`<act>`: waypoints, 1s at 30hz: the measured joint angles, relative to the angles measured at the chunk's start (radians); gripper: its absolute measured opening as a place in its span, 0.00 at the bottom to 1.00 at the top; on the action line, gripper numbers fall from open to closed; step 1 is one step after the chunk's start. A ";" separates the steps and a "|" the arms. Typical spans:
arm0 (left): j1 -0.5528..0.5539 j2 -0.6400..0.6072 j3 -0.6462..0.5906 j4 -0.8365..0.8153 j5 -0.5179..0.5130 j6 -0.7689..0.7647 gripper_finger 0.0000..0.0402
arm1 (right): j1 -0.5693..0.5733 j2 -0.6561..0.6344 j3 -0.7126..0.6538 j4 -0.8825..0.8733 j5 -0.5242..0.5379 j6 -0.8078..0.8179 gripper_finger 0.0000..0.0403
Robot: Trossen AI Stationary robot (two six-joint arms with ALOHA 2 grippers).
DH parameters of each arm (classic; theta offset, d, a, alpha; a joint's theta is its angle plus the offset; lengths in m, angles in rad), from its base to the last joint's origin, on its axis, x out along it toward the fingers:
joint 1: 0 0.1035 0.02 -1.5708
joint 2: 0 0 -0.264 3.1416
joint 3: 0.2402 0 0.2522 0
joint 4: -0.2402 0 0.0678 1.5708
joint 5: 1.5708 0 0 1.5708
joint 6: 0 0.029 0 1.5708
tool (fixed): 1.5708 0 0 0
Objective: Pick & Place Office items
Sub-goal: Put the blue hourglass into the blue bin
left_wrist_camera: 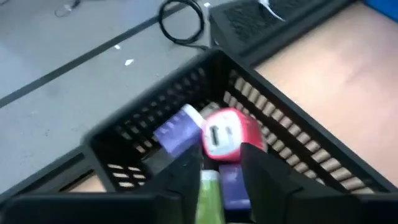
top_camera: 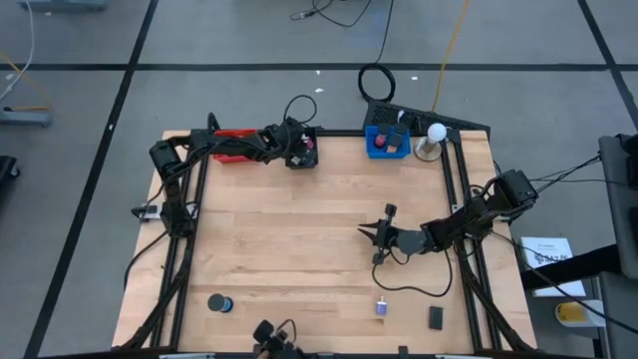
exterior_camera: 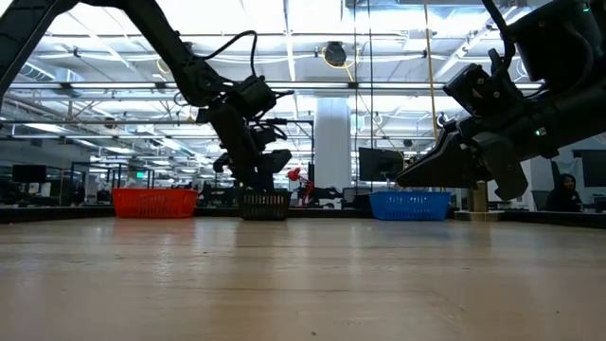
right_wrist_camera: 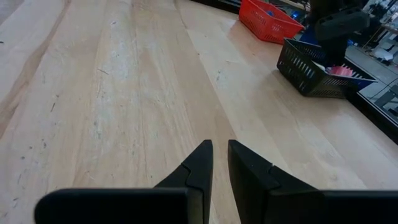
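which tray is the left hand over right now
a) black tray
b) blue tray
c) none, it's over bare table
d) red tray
a: the high view shows the left hand above the black tray, right of the red tray and well left of the blue tray; its wrist view looks at a slant into the black tray's slatted walls.

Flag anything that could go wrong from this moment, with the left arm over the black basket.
1. The left gripper hangs low inside the black basket, a green item between its fingers; lifting off-line could snag the slatted wall and drag the basket.
2. If that green item is not yet released, it may ride back out.
3. The right gripper hovers empty mid-table, away from the remaining items.
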 joint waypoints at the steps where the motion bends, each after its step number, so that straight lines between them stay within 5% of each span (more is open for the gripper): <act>1: 0.001 0.000 0.000 0.006 -0.011 -0.004 0.28 | 0.000 0.000 0.000 0.000 0.000 0.000 0.11; 12: 0.010 0.038 -0.001 0.083 0.051 0.021 0.02 | 0.000 0.000 0.000 0.000 0.000 -0.001 0.11; 20: 0.005 0.013 -0.002 0.002 0.045 0.075 0.03 | 0.000 0.000 0.000 0.000 0.000 0.000 0.11; 30: -0.068 -0.170 -0.051 -0.071 0.036 0.138 0.04 | 0.000 0.000 0.000 0.000 0.001 -0.002 0.11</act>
